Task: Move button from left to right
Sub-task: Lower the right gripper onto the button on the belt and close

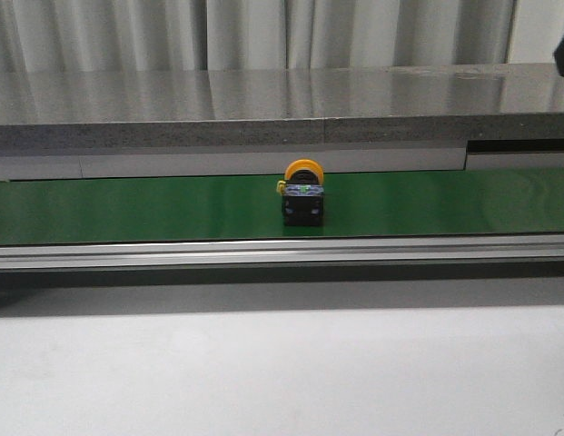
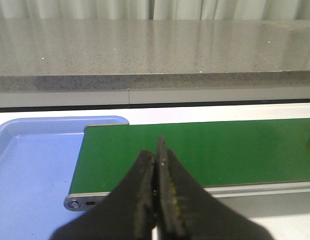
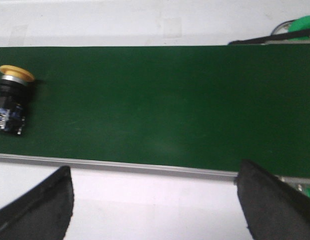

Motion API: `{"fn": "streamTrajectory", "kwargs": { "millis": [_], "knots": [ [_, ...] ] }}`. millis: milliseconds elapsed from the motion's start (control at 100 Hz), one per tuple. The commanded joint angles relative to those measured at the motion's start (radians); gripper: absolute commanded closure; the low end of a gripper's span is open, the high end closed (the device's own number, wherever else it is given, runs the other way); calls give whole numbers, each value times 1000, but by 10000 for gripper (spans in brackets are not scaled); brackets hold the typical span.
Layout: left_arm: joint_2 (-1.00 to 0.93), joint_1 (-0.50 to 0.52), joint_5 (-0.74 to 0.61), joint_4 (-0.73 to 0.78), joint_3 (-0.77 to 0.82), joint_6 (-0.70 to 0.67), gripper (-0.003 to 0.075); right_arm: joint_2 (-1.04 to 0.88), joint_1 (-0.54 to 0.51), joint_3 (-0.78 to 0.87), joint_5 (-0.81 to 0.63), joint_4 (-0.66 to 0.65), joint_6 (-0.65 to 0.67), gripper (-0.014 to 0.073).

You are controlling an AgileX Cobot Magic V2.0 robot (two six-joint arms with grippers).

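yellow-capped black cube-bodied push-button (image 1: 303, 193) lies on green conveyor belt (image 1: 127, 207), near mid-belt, cap toward far side | left gripper (image 2: 157, 165) fingers pressed together, holding nothing, over belt's left end by blue plastic tray (image 2: 30, 170) | right gripper (image 3: 155, 200) fingers spread wide, button well apart

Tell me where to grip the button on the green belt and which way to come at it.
Grip the black cube body of the button, not the round yellow cap. The body's flat opposite faces give the fingers parallel surfaces, while the cap is rounded and overhangs. It lies on the green belt, cap toward the far side, so probably come from above with the open right gripper, fingers closing across the body.
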Motion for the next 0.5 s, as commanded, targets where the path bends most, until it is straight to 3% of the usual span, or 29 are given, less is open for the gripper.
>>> {"fn": "streamTrajectory", "kwargs": {
  "millis": [0,490],
  "knots": [
    [8,-7,-84,-14,-31,-4,741,44,37,-77,-43,10,-15,-59],
    [8,-7,-84,-14,-31,-4,741,400,218,-301,-44,10,-15,-59]
  ]
}}
